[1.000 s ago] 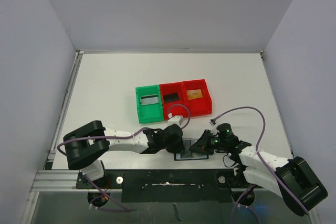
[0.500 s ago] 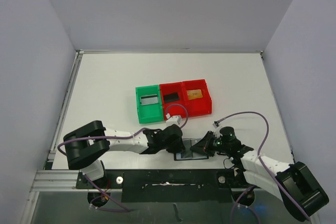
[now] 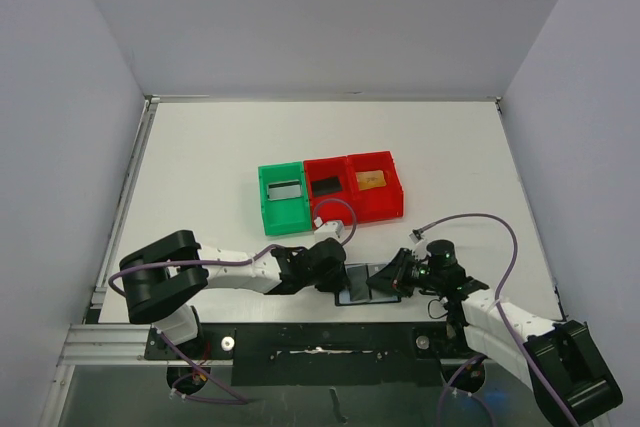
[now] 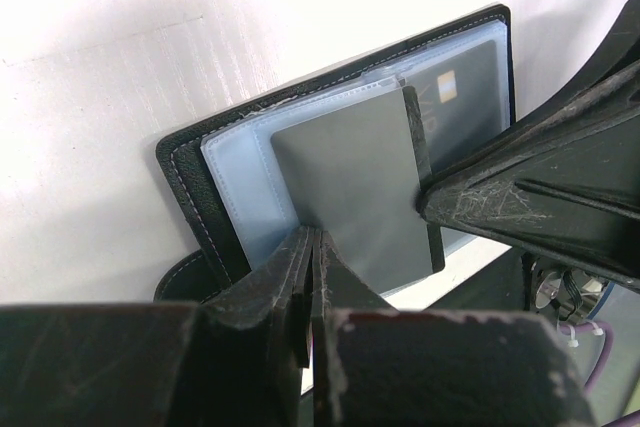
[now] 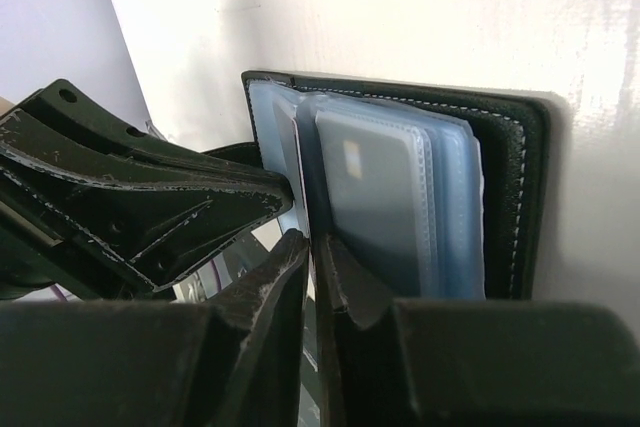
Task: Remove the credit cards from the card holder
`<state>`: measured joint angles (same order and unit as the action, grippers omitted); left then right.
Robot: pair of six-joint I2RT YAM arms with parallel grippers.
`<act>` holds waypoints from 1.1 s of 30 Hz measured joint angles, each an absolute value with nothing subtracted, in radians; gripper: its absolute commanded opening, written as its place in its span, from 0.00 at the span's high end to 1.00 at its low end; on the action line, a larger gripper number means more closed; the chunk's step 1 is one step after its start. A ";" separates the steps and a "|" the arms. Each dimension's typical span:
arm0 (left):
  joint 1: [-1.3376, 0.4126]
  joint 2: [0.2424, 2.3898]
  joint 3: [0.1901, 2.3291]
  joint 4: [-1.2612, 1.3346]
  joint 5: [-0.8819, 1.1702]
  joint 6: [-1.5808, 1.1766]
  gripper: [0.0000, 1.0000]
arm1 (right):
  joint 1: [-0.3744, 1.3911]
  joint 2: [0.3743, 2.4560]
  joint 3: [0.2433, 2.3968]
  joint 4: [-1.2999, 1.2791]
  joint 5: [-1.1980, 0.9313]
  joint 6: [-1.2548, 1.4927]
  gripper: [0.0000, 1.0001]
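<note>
The black card holder (image 3: 362, 283) lies open near the table's front edge, blue-grey pockets up (image 4: 190, 177) (image 5: 510, 177). A grey card (image 4: 355, 177) sticks halfway out of a pocket. My left gripper (image 4: 312, 247) (image 3: 340, 275) is shut on that card's near edge. My right gripper (image 5: 312, 242) (image 3: 392, 280) is shut on the same card's black-striped edge from the opposite side. Another card with a gold chip (image 4: 447, 84) sits inside a pocket. A greyish card (image 3: 285, 188), a black card (image 3: 327, 185) and a tan-gold card (image 3: 371, 179) lie in the bins.
A green bin (image 3: 270, 209) and two red bins (image 3: 335, 210) (image 3: 392, 197) stand in a row just behind the grippers. The black front rail (image 3: 300, 339) runs close below the holder. The two grippers' fingers nearly touch over the holder.
My right arm's wrist has shifted a little to the right. The left arm has barely moved.
</note>
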<state>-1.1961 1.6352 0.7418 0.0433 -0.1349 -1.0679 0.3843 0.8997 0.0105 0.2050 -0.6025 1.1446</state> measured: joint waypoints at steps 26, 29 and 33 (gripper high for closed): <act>-1.196 1.631 0.742 0.035 -0.146 -1.070 0.98 | 0.294 0.763 0.089 -0.099 -0.604 1.013 0.96; -1.196 1.615 0.742 0.006 -0.152 -1.067 0.84 | 0.293 0.777 0.095 -0.102 -0.603 1.008 0.96; -1.197 1.579 0.745 -0.053 -0.167 -1.050 0.73 | 0.294 0.818 0.095 -0.077 -0.607 1.015 0.96</act>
